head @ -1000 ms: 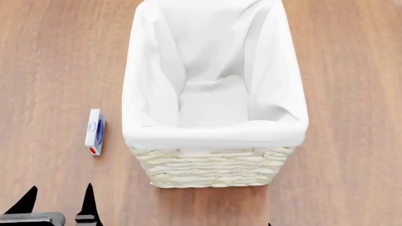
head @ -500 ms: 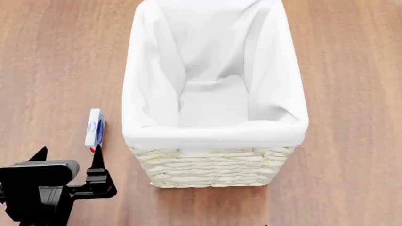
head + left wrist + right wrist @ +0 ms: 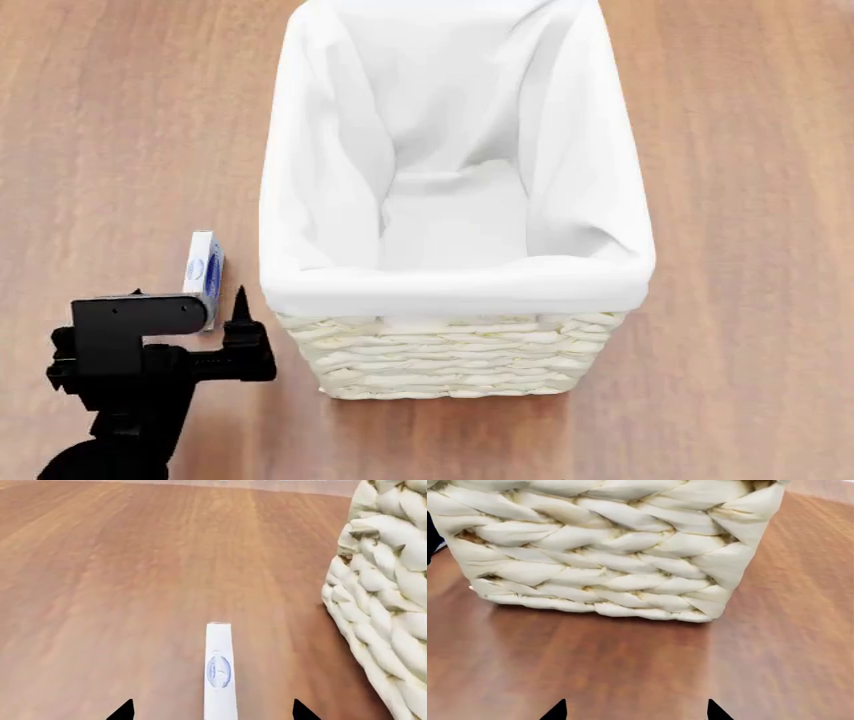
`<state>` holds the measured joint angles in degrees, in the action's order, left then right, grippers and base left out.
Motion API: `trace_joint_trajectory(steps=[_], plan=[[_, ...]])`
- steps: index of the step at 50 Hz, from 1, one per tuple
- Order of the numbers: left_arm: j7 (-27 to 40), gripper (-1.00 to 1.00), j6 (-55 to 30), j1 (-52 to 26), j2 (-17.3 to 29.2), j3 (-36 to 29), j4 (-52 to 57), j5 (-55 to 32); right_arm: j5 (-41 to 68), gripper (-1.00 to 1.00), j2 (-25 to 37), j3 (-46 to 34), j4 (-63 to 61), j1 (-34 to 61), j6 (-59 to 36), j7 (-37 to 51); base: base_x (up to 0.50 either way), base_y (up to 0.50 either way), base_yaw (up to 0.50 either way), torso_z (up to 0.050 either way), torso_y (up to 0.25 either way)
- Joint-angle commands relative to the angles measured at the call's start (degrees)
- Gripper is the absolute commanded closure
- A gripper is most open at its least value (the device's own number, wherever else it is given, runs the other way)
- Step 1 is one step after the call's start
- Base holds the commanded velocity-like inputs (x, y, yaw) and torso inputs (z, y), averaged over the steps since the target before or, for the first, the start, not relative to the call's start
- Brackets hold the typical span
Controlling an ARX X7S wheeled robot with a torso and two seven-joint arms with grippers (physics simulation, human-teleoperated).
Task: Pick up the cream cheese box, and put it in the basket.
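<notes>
Since half a second ago the left gripper [image 3: 207,305] has pushed forward from the near-left corner of the head view and now sits right at the near end of the cream cheese box [image 3: 203,268]. Box and basket [image 3: 454,345] have not shifted.

Left gripper: jaws spread wide. In the left wrist view [image 3: 213,711] two dark fingertips [image 3: 123,711] stand either side of the box [image 3: 219,672], clear gaps both sides, no contact visible. Box lies on its thin edge on the wooden table [image 3: 120,120], long axis running 12 to 6 o'clock in the head view, blue oval logo facing up-side toward the camera. Near end of the box is hidden behind the gripper body in the head view, so the red mark cannot be confirmed.

From the basket's near-left corner, the box is at about 9 o'clock, near but apart. Wicker wall [image 3: 380,605] shows beside the box in the left wrist view.

Basket upright, white cloth liner [image 3: 454,285] folded over the rim.

Right gripper [image 3: 635,712]: only two dark tips show, set well apart, probably open. It faces the basket's woven end wall [image 3: 607,550], nothing between the tips.
</notes>
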<state>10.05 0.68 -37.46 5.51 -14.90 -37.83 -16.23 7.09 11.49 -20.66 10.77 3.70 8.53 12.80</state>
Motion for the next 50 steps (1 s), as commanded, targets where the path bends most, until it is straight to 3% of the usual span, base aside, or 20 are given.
trace_joint_trajectory(steps=[1,10,14,16,17,36,37,40,42,46,49,50], plan=[[-2.24,-1.0,7.75,-9.56,-3.21,-0.94,-20.5,1.36,0.21,-1.0,0.25,-0.35,-0.01,0.21,-0.11,0.1,0.0,0.0,0.0,0.0,0.0],[-4.11,-1.0,15.16,-16.2,-5.11,-0.74,-35.78,0.33,0.51,-1.0,0.42,-0.58,0.11,0.14,0.2,0.1,0.0,0.0,0.0,0.0,0.0],[-2.22,-1.0,13.71,-17.05,-4.91,0.19,-37.09,0.49,0.57,-1.0,0.5,-0.71,-0.21,-0.1,0.23,0.22,0.0,0.0,0.0,0.0,0.0],[-4.46,-1.0,12.72,-16.97,-4.79,1.4,-37.1,0.14,0.7,-1.0,0.49,-0.69,0.02,-0.05,0.42,0.23,0.0,0.0,0.0,0.0,0.0],[-4.1,1.0,12.88,-16.82,-4.76,1.8,-37.11,0.63,0.72,-1.0,0.5,-0.71,0.15,-0.02,0.53,0.22,0.0,0.0,0.0,0.0,0.0],[-6.72,1.0,13.79,-16.15,-3.59,7.66,-36.66,5.82,1.51,-1.0,0.9,-0.78,0.42,0.01,0.77,0.48,0.0,0.0,0.0,0.0,0.0],[-6.72,1.0,12.62,-15.59,-3.21,7.58,-34.67,5.76,1.58,-1.0,0.95,-0.74,0.31,0.0,0.7,0.53,0.0,0.0,0.0,0.0,0.0],[-3.45,1.0,-4.24,-7.35,0.81,7.06,-11.24,5.16,2.34,-1.0,1.46,-0.27,-1.28,-0.3,-0.1,0.65,0.0,0.0,0.0,0.0,0.0],[-2.23,1.0,-11.17,-5.28,2.55,6.5,1.46,5.26,2.54,-1.0,1.53,-0.11,-1.43,-0.28,-0.14,0.79,0.0,0.0,0.0,0.0,0.0],[-0.36,1.0,-20.08,-3.21,5.06,6.39,14.22,4.98,3.14,-1.0,1.92,0.26,-2.56,-0.64,-0.44,0.99,0.0,0.0,0.0,0.0,0.0],[-0.2,1.0,-21.3,-2.83,5.49,6.13,16.42,4.98,3.22,-1.0,2.02,0.25,-2.76,-0.67,-0.48,1.07,0.0,0.0,0.0,0.0,0.0],[0.13,1.0,-26.0,-2.38,6.57,5.2,22.42,5.21,3.51,-1.0,2.3,0.47,-3.67,-1.01,-0.63,1.18,0.0,0.0,0.0,0.0,0.0]])
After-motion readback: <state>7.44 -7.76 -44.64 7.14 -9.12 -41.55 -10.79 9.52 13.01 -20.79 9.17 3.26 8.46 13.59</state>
